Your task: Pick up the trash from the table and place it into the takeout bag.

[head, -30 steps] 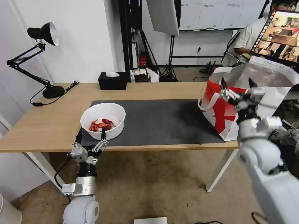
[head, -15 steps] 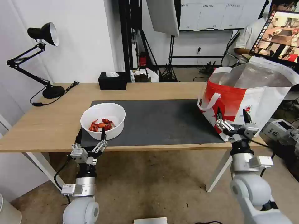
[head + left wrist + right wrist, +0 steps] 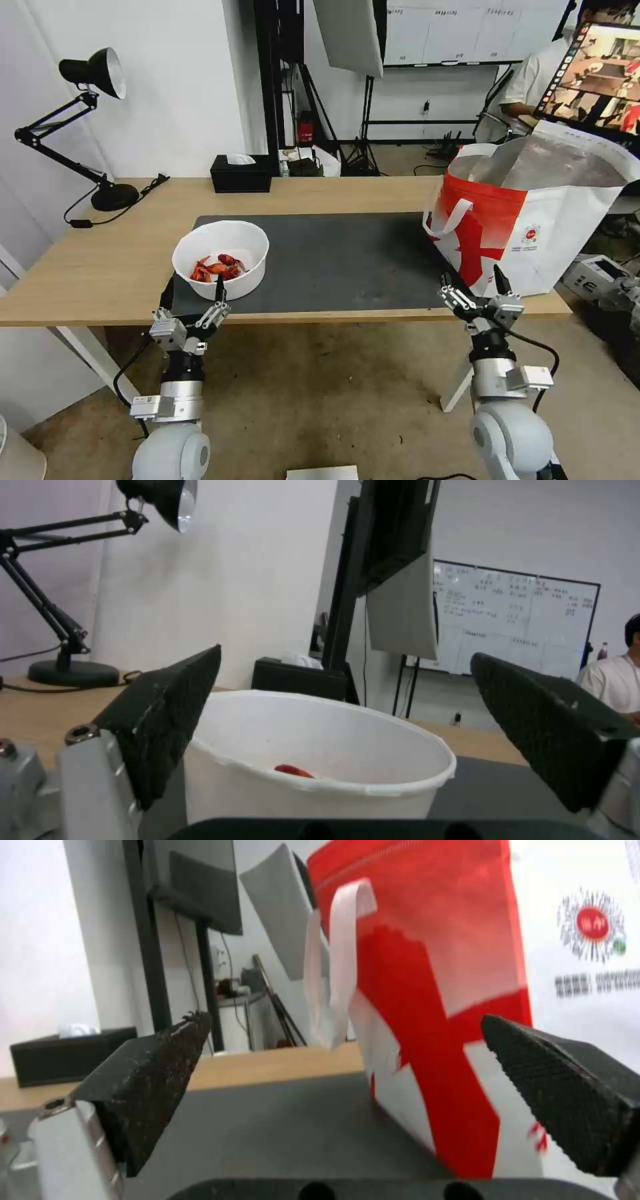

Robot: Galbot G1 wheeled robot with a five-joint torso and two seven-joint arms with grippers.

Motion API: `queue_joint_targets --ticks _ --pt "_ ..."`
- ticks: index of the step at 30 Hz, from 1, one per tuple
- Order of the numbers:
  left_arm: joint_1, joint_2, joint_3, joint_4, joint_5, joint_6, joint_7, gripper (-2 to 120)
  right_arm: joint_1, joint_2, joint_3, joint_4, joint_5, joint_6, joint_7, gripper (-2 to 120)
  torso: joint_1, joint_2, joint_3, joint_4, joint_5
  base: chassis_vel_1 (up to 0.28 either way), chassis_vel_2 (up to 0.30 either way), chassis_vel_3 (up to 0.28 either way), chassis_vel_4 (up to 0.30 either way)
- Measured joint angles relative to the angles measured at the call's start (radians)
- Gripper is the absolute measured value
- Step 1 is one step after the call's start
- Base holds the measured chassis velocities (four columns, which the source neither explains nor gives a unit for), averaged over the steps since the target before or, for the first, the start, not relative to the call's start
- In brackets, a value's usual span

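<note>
Dropping but still above the light-wood desk, the empty right gripper is gaping beside the red-and-white takeout bag; left gripper is idling wide open before the white round bowl.

The long light-wood tabletop had a smooth matt grain, and the large dark grey rectangular mat on it looked dull and faintly scuffed. The white round plastic bowl had a smooth, slightly glossy wall. At the right, the large white and red takeout bag looked like matt cloth, with a crinkled silver foil lining. Both grippers' black finger pads looked rough and finely textured on pale metal mounts.
</note>
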Motion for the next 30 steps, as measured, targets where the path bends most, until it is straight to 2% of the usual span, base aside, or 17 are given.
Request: queue_joint_targets --ticks 7,11,14,15,18,19,21,22,23,25,26,27,28,29,30 --pt "-0.005 0.011 -0.005 0.000 0.023 0.008 -0.015 100 -0.016 0.014 -0.007 0.001 -0.015 0.005 -0.003 100 0.000 0.000 0.000 0.0000 0.0000 0.000 0.000 0.000 0.000" --pt "-0.030 0.043 -0.006 -0.009 0.025 0.047 -0.046 100 -0.014 0.010 -0.004 0.004 -0.015 0.005 -0.003 100 0.000 0.000 0.000 0.0001 0.0000 0.000 0.000 0.000 0.000" --pt "-0.079 0.103 -0.007 -0.017 0.018 0.137 -0.103 100 -0.018 0.005 -0.001 0.012 -0.015 0.005 -0.003 100 0.000 0.000 0.000 0.0000 0.0000 0.000 0.000 0.000 0.000" --pt "-0.079 0.103 -0.007 -0.017 0.018 0.137 -0.103 100 -0.018 0.005 -0.001 0.012 -0.015 0.005 -0.003 100 0.000 0.000 0.000 0.0000 0.0000 0.000 0.000 0.000 0.000" --pt "-0.126 0.161 -0.007 -0.030 -0.013 0.241 -0.149 100 -0.025 0.004 0.001 0.018 -0.016 0.004 -0.003 100 0.000 0.000 0.000 0.0000 0.0000 0.000 0.000 0.000 0.000" --pt "-0.126 0.161 -0.007 -0.030 -0.013 0.241 -0.149 100 -0.025 0.004 0.001 0.018 -0.016 0.004 -0.003 100 0.000 0.000 0.000 0.0000 0.0000 0.000 0.000 0.000 0.000" --pt "-0.160 0.196 -0.008 -0.037 -0.042 0.308 -0.177 100 -0.029 0.004 0.001 0.020 -0.019 0.003 -0.003 100 0.000 0.000 0.000 0.0000 -0.0001 0.000 0.000 0.000 0.000" --pt "-0.191 0.225 -0.012 -0.039 -0.066 0.372 -0.202 100 -0.031 0.004 -0.002 0.022 -0.021 0.003 -0.003 100 0.000 0.000 0.000 -0.0001 0.0000 0.000 0.000 0.000 0.000" --pt "-0.191 0.225 -0.012 -0.039 -0.066 0.372 -0.202 100 -0.031 0.004 -0.002 0.022 -0.021 0.003 -0.003 100 0.000 0.000 0.000 -0.0001 0.0000 0.000 0.000 0.000 0.000" --pt "-0.295 0.296 -0.027 -0.046 -0.188 0.585 -0.259 100 -0.032 0.004 -0.010 0.028 -0.026 0.001 -0.003 100 0.000 0.000 0.000 0.0000 -0.0001 0.000 0.000 0.000 0.000" --pt "-0.295 0.296 -0.027 -0.046 -0.188 0.585 -0.259 100 -0.032 0.004 -0.010 0.028 -0.026 0.001 -0.003 100 0.000 0.000 0.000 0.0000 -0.0001 0.000 0.000 0.000 0.000" --pt "-0.356 0.324 -0.034 -0.052 -0.281 0.732 -0.292 100 -0.034 0.005 -0.010 0.030 -0.028 0.000 -0.003 100 0.000 0.000 0.000 0.0000 0.0001 0.000 0.000 0.000 0.000" --pt "-0.393 0.341 -0.034 -0.043 -0.341 0.809 -0.312 100 -0.035 0.005 -0.010 0.031 -0.030 -0.001 -0.002 100 0.000 0.000 0.000 -0.0001 0.0001 0.000 0.000 0.000 0.000" --pt "-0.393 0.341 -0.034 -0.043 -0.341 0.809 -0.312 100 -0.035 0.005 -0.010 0.031 -0.030 -0.001 -0.002 100 0.000 0.000 0.000 -0.0001 0.0001 0.000 0.000 0.000 0.000" --pt "-0.418 0.353 -0.034 -0.031 -0.367 0.865 -0.316 100 -0.036 0.005 -0.009 0.031 -0.031 -0.002 -0.002 100 0.000 0.000 0.000 0.0000 0.0000 0.000 0.000 0.000 0.000"
